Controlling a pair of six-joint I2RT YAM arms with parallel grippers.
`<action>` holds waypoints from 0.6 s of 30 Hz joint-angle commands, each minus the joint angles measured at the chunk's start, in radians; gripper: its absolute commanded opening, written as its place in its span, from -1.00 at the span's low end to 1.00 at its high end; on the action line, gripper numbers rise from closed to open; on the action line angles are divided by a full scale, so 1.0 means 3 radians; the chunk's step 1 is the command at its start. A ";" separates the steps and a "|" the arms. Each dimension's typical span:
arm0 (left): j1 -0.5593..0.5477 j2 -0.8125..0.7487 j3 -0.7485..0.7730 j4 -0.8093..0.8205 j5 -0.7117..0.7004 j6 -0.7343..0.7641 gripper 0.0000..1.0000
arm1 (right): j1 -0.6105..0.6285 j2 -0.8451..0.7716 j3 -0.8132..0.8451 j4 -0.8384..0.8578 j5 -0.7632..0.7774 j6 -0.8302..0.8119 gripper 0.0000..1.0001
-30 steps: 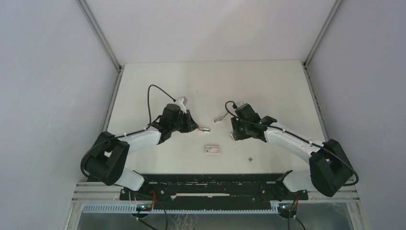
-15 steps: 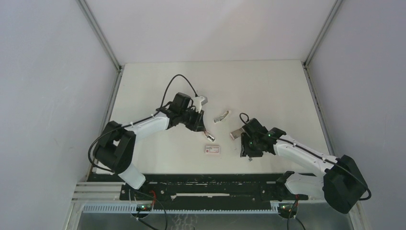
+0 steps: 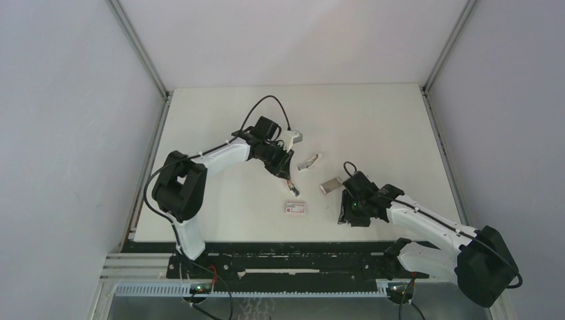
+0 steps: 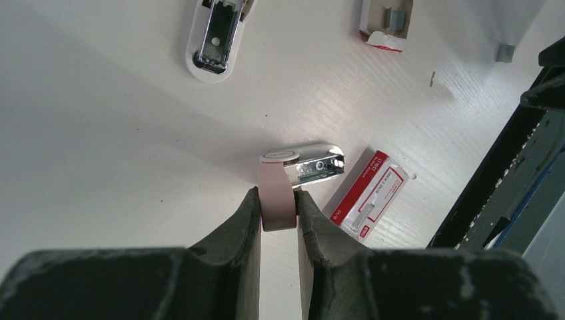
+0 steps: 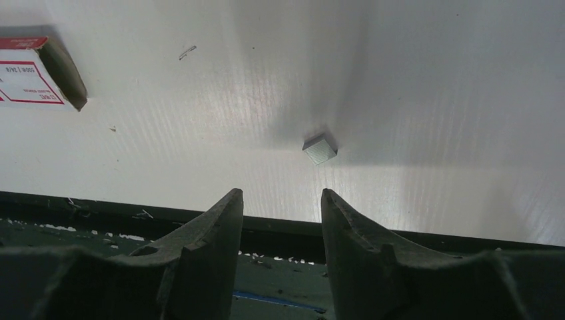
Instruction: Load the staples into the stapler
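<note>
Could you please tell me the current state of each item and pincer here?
stapler piece: clamped in left pincer.
white stapler part: lying chrome side up, untouched.
staples: lying loose, ungripped.
right pincer: open, staples ahead of it.
staple box: open at one end.

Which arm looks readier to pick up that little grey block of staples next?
Right. The right tool is open and empty, with the staples lying on the table just ahead of it. The left tool is shut on a pink-and-chrome piece.

two boxes (image 4: 383,39) (image 4: 370,197), two stapler parts (image 4: 216,33) (image 4: 306,167), two blocks (image 5: 320,148)
</note>
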 commanded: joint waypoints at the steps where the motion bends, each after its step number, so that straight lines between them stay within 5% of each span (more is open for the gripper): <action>1: -0.0017 0.0036 0.0245 -0.0096 0.0094 0.0185 -0.59 | -0.0026 -0.0002 -0.0023 0.0067 0.0135 0.0111 -0.06; 9: -0.0014 -0.0173 0.0106 0.0223 -0.0001 0.0061 0.21 | 0.0033 0.0153 -0.0086 0.0349 0.0237 0.0211 -0.05; 18: 0.0010 -0.0827 -0.0499 0.1155 -0.0585 -0.0394 0.47 | 0.0091 0.0424 -0.0125 0.0620 0.0356 0.0238 -0.05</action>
